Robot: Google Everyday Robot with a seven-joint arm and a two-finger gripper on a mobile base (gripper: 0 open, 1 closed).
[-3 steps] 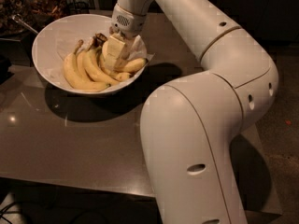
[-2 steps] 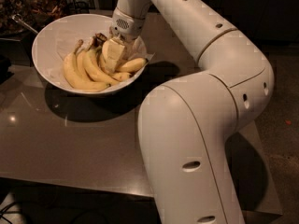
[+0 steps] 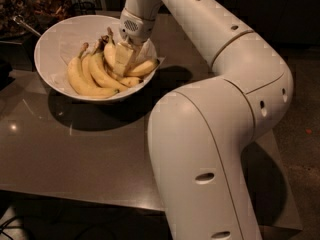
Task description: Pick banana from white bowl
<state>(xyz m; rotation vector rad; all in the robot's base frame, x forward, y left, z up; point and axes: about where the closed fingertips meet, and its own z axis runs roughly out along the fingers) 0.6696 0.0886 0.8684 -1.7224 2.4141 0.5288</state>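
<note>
The white bowl (image 3: 55, 39) stands at the back left of the table and is lined with white paper. In it lies a bunch of yellow bananas (image 3: 87, 76) joined at a dark crown. A single yellow banana (image 3: 144, 67) lies against the bowl's right rim. My gripper (image 3: 122, 61) reaches down into the bowl from above, between the bunch and the single banana, and touches or nearly touches the fruit. Its tips are partly hidden among the bananas.
The bowl sits on a dark glossy table (image 3: 90, 149). My large white arm (image 3: 215, 134) fills the right half of the view and hides the table there. Dark clutter and a metal utensil (image 3: 25, 25) lie behind the bowl at the far left.
The gripper has stayed down in the bowl at about the same spot. The arm's elbow has shifted slightly. A banana of the bunch by the gripper has tilted up.
</note>
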